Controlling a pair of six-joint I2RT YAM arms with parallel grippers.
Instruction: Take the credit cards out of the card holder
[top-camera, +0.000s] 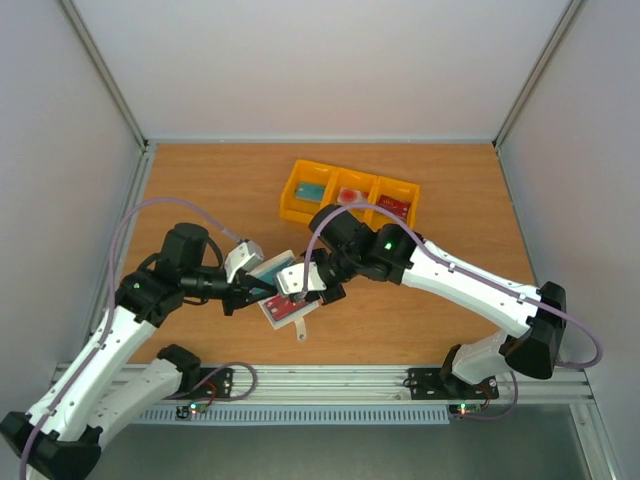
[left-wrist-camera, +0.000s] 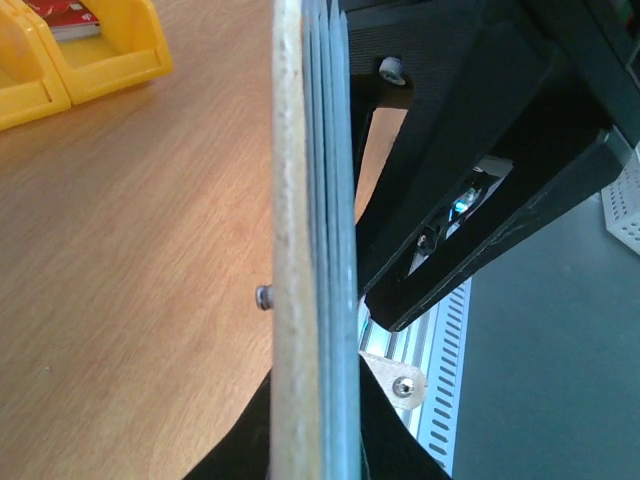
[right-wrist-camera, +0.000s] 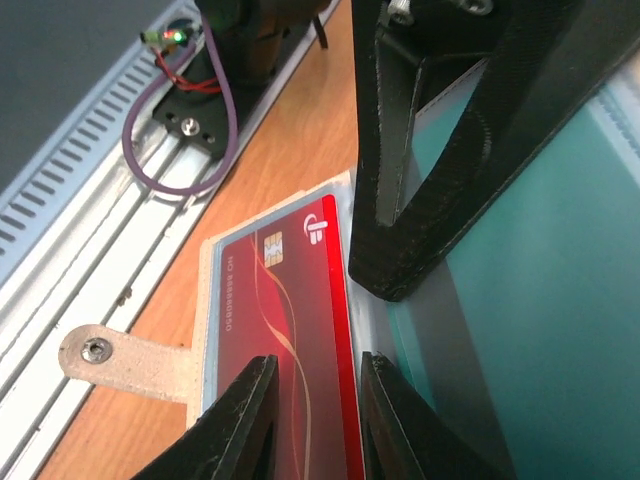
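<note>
From above, the card holder (top-camera: 284, 297) is held open above the wooden desk (top-camera: 200, 180) near its front edge, its strap tab (top-camera: 300, 329) pointing toward the arm bases, with both arms meeting over it. The left end effector (top-camera: 258, 292) reaches in from the left and the right end effector (top-camera: 303, 290) from the right. Further back sits a yellow tray (top-camera: 349, 176) with one card in each compartment: a teal card (top-camera: 309, 190), a pinkish card (top-camera: 351, 195) and a dark red card (top-camera: 395, 207). In the left wrist view the card holder (left-wrist-camera: 292, 250) shows edge-on (cream outside, grey-blue layers packed against it) and stands upright. The left end effector (left-wrist-camera: 315, 445) is closed on its lower part, one dark finger on either side. The right arm's black frame fills the space beyond it. In the right wrist view a red card (right-wrist-camera: 285, 300) with a chip lies flat in the holder's lower half (right-wrist-camera: 208, 300), and the strap tab (right-wrist-camera: 120, 358) lies toward the metal rail (right-wrist-camera: 70, 260). The right end effector (right-wrist-camera: 310, 410) is parted only a little, its tips over the red card's right side. Whether they touch the card cannot be told. A black finger (right-wrist-camera: 440, 150) of the other arm bears on the raised flap, whose inner face looks teal.
</note>
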